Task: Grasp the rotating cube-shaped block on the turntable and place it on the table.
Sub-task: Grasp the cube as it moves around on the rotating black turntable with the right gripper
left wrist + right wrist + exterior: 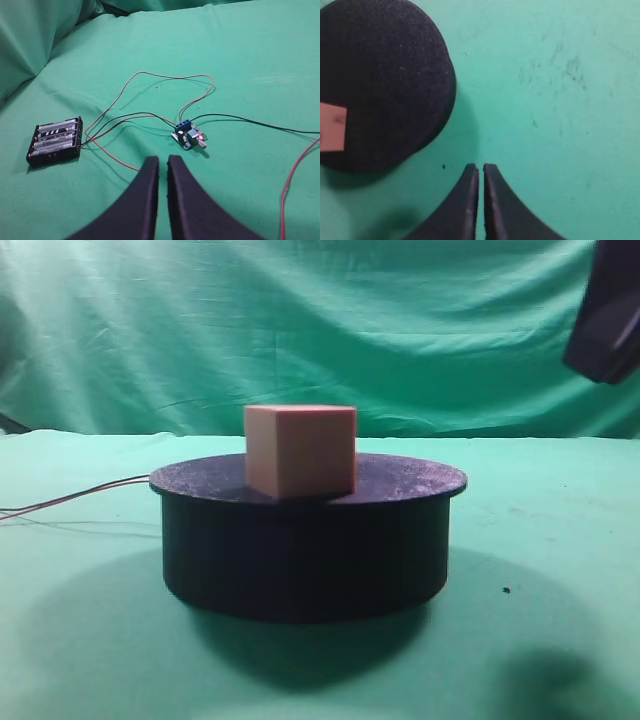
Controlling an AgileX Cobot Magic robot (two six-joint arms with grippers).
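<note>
The salmon-pink cube-shaped block (300,450) stands on the flat top of the black turntable (305,555), near its front rim, on the green table (560,570). From above in the right wrist view the block (332,127) sits at the left edge of the frame on the turntable (385,75). My right gripper (480,168) is shut and empty, above the cloth to the right of the turntable. A dark part of the right arm (605,315) shows at the top right. My left gripper (163,159) is shut and empty over the cloth, away from the turntable.
Thin wires (70,500) lead off the turntable's left side. In the left wrist view a black battery holder (55,141) and a small blue circuit board (188,136) lie on the cloth, joined by red and black wires (165,77). A green backdrop (300,330) hangs behind.
</note>
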